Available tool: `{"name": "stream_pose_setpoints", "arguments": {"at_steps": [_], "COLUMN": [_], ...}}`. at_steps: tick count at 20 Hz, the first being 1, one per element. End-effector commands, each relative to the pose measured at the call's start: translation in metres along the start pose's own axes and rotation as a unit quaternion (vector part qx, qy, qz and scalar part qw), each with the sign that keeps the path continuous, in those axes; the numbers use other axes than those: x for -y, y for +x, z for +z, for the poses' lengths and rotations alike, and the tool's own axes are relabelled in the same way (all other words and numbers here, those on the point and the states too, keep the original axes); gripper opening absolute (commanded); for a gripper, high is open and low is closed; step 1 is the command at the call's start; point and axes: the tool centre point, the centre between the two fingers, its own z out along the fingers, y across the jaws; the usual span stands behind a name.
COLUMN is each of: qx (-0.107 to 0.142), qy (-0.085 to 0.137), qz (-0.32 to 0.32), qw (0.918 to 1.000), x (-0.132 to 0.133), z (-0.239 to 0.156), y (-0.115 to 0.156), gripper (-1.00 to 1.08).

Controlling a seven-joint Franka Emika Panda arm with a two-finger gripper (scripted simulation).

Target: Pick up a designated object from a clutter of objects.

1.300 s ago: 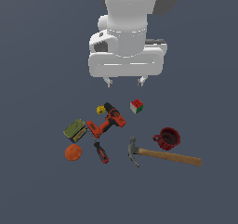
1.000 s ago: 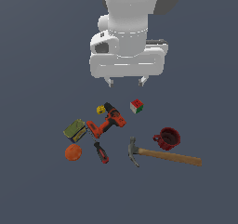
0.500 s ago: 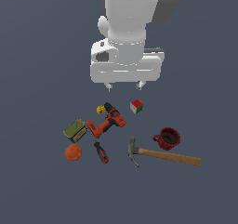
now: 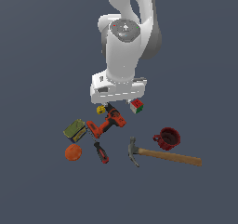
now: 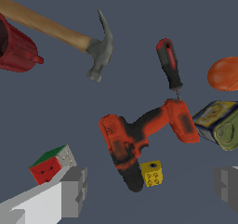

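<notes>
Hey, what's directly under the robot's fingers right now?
In the wrist view the open fingers straddle the orange-red drill and the yellow die beside it. In the exterior view the hand hides the fingers themselves.

since the earlier frames your gripper (image 5: 148, 190) has dropped from well above the pile to just over the drill (image 4: 107, 124); the wrist housing now hides the drill's nose end and crowds the yellow die (image 4: 100, 109).

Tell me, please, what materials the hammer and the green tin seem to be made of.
Hammer: the handle looks like wood, tan and matte; the head looks like metal, grey with a dull sheen. Green tin: probably painted metal, an olive top and printed sides in dark blue and yellow, though a render leaves this open.
</notes>
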Motion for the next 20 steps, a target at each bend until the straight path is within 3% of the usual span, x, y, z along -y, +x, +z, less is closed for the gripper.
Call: {"name": "stream_pose_setpoints", "arguments": {"at_steps": [1,10,15,20], "qx": [0.023,0.082,0.096,0.097], "qy": [-0.010,-0.019,-0.016,-0.016], "qz": [-0.039,-0.155,-0.185,-0.186], "qw": [0.9990,0.9843,0.9779,0.9775], "x": [-0.003,-0.001,0.002,0.002], "z": [0.041,0.143,0.166,0.168], "y": [-0.014,-0.066,-0.082,-0.083], "gripper": [1.08,1.08,1.08,1.08]}}
